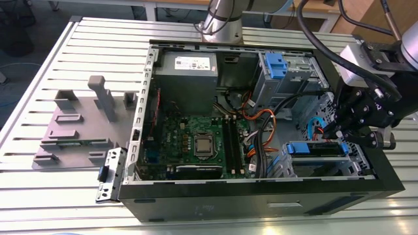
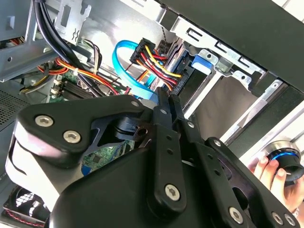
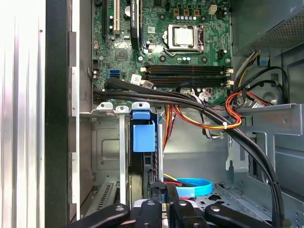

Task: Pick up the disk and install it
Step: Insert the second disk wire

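Observation:
The disk lies in the lower drive bay at the front corner of the open computer case, on the exterior view's right, its blue rails showing at both ends. In the first wrist view the disk stands edge-on in the bay under a blue tab. My gripper hangs right over the disk's end towards the exterior view's right. The fingers lie pressed together with nothing visible between them. Their tips sit at the disk's connector end, by the light-blue data cable.
Cable bundles cross above the bay, over the motherboard. A grey power supply and an upper drive cage sit at the case's back. A grey fixture block stands outside the case. A person's hand holds a knob by my wrist.

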